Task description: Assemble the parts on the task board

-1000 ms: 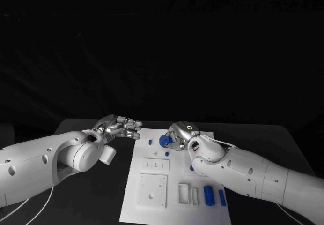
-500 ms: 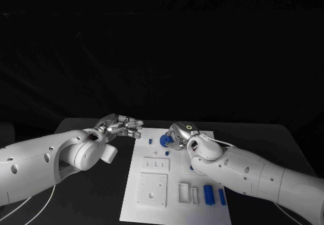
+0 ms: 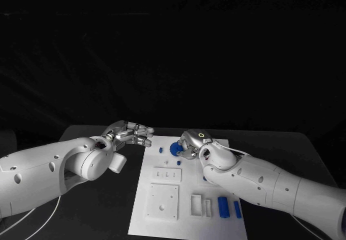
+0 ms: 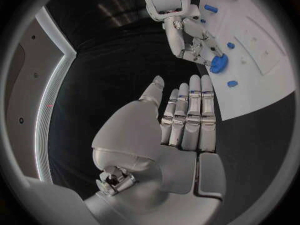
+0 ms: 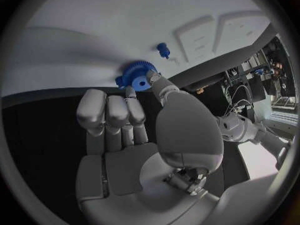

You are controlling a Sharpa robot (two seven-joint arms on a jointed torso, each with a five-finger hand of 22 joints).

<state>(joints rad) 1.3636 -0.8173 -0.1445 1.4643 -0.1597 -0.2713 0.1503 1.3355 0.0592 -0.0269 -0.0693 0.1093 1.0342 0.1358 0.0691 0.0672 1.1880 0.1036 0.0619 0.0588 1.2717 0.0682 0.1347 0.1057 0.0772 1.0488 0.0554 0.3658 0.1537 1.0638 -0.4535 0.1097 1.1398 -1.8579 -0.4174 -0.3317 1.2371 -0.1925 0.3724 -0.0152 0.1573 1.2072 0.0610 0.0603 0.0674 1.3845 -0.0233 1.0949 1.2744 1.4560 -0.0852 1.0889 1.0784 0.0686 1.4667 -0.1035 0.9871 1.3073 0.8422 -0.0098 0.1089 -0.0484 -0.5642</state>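
surface: black table, white task board mid-table | right hand pinches round blue toothed gear at board's far end | left hand empty, fingers straight (beside board) | progress: early; loose blue bars unplaced

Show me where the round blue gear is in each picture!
Head view: the blue gear sits at the board's far end, at the right hand.
Left wrist view: the gear is under that hand's fingertips.
Right wrist view: the gear is pinched by fingertips.
Shared landmark: the white board.
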